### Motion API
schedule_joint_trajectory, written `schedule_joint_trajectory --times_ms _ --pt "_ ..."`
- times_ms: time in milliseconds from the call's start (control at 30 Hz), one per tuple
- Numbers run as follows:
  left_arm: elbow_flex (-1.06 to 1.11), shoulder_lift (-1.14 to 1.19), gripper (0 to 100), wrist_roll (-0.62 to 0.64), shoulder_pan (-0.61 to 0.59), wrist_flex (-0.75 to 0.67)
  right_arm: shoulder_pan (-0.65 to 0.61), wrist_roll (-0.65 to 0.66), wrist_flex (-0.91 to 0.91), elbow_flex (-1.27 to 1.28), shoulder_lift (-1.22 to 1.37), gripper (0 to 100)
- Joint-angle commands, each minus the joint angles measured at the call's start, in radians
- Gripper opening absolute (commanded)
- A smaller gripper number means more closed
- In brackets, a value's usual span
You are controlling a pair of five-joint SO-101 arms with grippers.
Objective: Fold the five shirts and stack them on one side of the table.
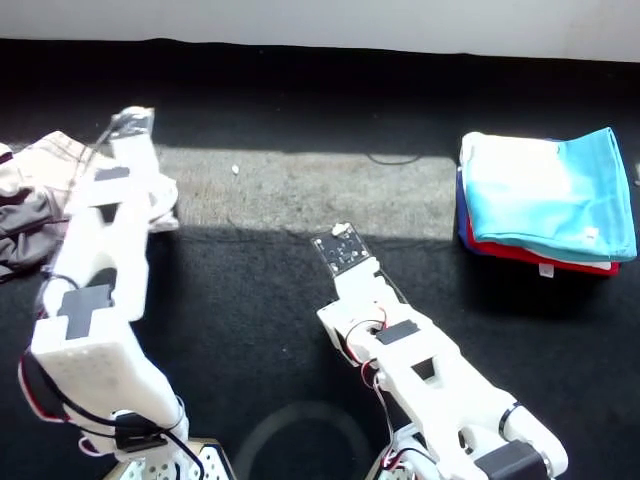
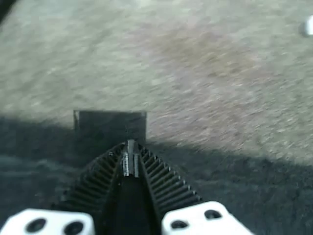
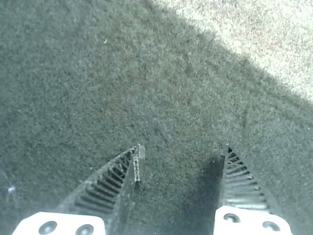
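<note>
crumpled shirts (image 1: 35, 205) at the tabletop's (image 1: 300, 190) left edge look soft and limp, best pinched at a hem; left gripper (image 2: 129, 149) closed empty, right gripper (image 3: 182, 152) spread apart.

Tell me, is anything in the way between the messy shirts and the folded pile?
Nothing big lies on the table between the messy shirts and the folded pile. Only the arms hang over that stretch: the left arm beside the shirts, the right pincer near the middle.
</note>
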Motion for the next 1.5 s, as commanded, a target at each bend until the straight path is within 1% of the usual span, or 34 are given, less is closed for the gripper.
schedule_joint_trajectory --times_ms 0,67,133,233,300,400,533,667,767,900,1000,1100,1233,1467 --pt "-0.177 -0.019 1 -0.011 -0.211 0.215 0.012 -0.009 -0.015 -0.001 -0.031 24.5" --pt "-0.286 -0.018 4 -0.089 -0.334 0.287 0.012 -0.009 -0.015 -0.002 -0.031 24.5" --pt "-0.386 -0.018 9 -0.193 -0.447 0.325 0.012 -0.009 -0.016 -0.002 -0.031 24.5" --pt "-0.498 -0.018 17 -0.319 -0.588 0.328 0.012 -0.009 -0.016 -0.002 -0.031 24.5" --pt "-0.544 -0.016 19 -0.390 -0.671 0.327 0.012 -0.009 -0.016 -0.002 -0.030 24.5" --pt "-0.573 0.007 18 -0.470 -0.763 0.327 0.012 -0.009 -0.018 -0.002 -0.030 24.5" --pt "-0.661 0.130 18 -0.537 -0.858 0.325 0.012 -0.009 -0.018 -0.002 -0.030 24.5" --pt "-0.823 0.294 18 -0.565 -0.928 0.333 0.012 -0.009 -0.018 -0.002 -0.030 24.5" --pt "-0.967 0.398 18 -0.644 -0.983 0.328 0.012 -0.009 -0.018 -0.002 -0.030 24.5" --pt "-1.139 0.496 18 -0.736 -1.036 0.351 0.012 -0.009 -0.018 -0.002 -0.030 24.5" --pt "-1.210 0.552 18 -0.778 -1.052 0.397 0.012 -0.009 -0.019 -0.004 -0.030 24.5" --pt "-1.227 0.605 18 -0.781 -1.047 0.422 0.012 -0.009 -0.019 -0.005 -0.030 24.5" --pt "-1.227 0.659 18 -0.779 -1.021 0.417 0.012 -0.009 -0.019 -0.004 -0.030 24.5" --pt "-1.228 0.668 18 -0.779 -0.969 0.416 0.012 -0.009 -0.019 -0.002 -0.030 24.5"
